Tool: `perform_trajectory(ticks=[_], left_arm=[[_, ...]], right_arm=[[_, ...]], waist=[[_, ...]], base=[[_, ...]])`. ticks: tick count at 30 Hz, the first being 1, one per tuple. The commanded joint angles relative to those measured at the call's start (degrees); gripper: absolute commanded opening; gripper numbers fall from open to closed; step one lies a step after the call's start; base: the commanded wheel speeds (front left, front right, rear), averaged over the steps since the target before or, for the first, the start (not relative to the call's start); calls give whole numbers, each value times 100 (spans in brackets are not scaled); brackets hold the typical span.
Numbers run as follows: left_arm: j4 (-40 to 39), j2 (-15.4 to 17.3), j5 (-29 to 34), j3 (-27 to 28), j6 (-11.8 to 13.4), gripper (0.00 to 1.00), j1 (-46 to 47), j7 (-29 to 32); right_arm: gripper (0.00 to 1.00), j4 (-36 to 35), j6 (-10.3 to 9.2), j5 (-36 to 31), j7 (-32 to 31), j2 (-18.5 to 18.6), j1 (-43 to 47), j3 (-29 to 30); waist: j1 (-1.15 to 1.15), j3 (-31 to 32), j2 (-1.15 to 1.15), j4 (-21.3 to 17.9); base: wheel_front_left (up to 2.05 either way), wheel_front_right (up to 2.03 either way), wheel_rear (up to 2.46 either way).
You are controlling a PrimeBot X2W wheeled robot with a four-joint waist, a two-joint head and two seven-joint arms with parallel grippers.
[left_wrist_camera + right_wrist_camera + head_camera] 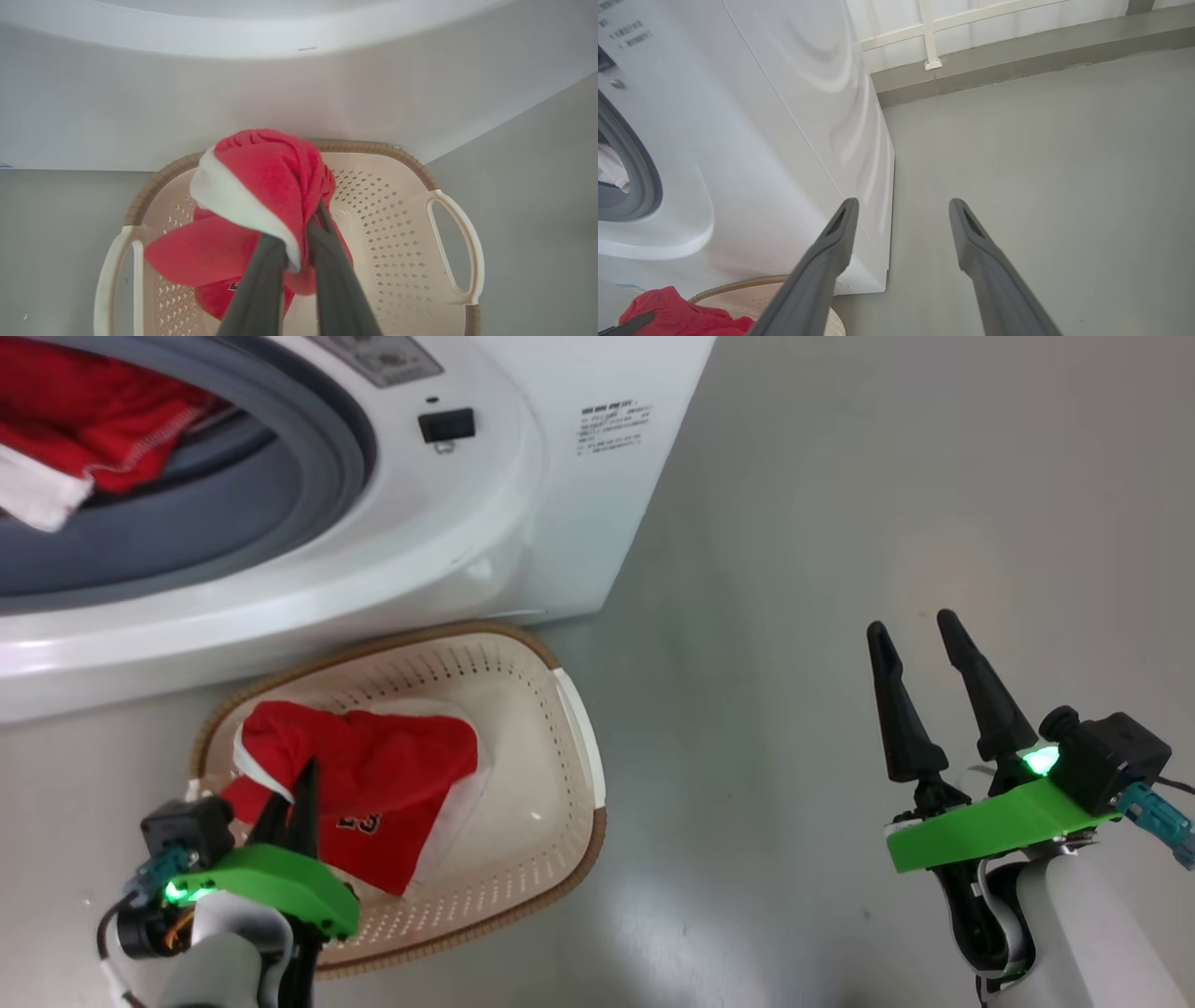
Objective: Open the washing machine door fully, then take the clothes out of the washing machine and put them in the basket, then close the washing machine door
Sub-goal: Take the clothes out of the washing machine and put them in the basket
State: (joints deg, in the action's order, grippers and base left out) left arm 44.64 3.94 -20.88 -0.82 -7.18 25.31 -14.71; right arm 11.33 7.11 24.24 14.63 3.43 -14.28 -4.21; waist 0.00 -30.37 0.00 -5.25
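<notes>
The washing machine [485, 523] stands at the upper left with its mouth uncovered; its door is out of view. Red and white clothes [93, 420] lie inside the grey gasket ring. Below it on the floor sits the cream basket [532, 747]. My left gripper [297, 793] is shut on a red garment with white trim [392, 775], which hangs bunched over the basket [387, 210]. In the left wrist view the fingers [327, 261] pinch the bunched cloth [266, 177]. My right gripper [920, 635] stands open and holds nothing over bare floor to the right.
The right wrist view has the machine's white side [784, 140] left of the open gripper [903, 207], the basket rim [733, 285] at the bottom and a low ledge with white railing [929, 42] at the far wall. Grey floor spreads right of the machine.
</notes>
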Motion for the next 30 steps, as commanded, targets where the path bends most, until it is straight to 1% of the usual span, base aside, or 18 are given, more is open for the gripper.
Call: perform_trajectory(ticks=[1, 3, 9, 12, 15, 17, 19, 21, 22, 30], left_arm=[[79, 158, 32, 96, -31, 9, 124, -29], [284, 161, 18, 29, -31, 10, 276, -29], [907, 160, 32, -68, -31, 16, 671, -29], [1021, 151, 11, 4, -31, 20, 783, -29], [1068, 136, 20, 16, -31, 26, 824, -29], [1095, 134, 22, 37, -31, 33, 827, -29], [1132, 139, 20, 82, -31, 45, 823, -29], [1147, 146, 24, 132, -31, 84, 813, -29], [1147, 147, 30, 154, -31, 100, 807, -29], [1143, 123, 32, 402, -31, 100, 594, -29]], right_arm=[[100, -166, 37, -70, 37, 12, -63, -70], [100, -193, 37, -81, 37, 9, -108, -55], [100, -249, 37, -125, 37, 5, -190, -46], [100, -266, 37, -138, 37, 10, -197, -50], [100, -268, 37, -140, 37, 15, -211, -59], [100, -260, 37, -145, 37, 15, -223, -69], [100, -256, 37, -149, 37, 14, -225, -76], [100, -247, 37, -150, 37, 13, -215, -85], [100, -242, 37, -151, 37, 12, -209, -85], [100, -151, 37, -120, 37, 2, -129, -117]], waist=[[0, -393, 0, -69], [0, -518, 0, -69], [0, -787, 0, -31], [0, -837, 0, -30], [0, -851, 0, -43], [0, -842, 0, -55], [0, -822, 0, -69], [0, -792, 0, -78], [0, -774, 0, -80], [0, -437, 0, -96]], base=[[0, 0, 0], [0, 0, 0], [0, 0, 0], [0, 0, 0], [0, 0, 0], [0, 0, 0], [0, 0, 0], [0, 0, 0], [0, 0, 0], [0, 0, 0]])
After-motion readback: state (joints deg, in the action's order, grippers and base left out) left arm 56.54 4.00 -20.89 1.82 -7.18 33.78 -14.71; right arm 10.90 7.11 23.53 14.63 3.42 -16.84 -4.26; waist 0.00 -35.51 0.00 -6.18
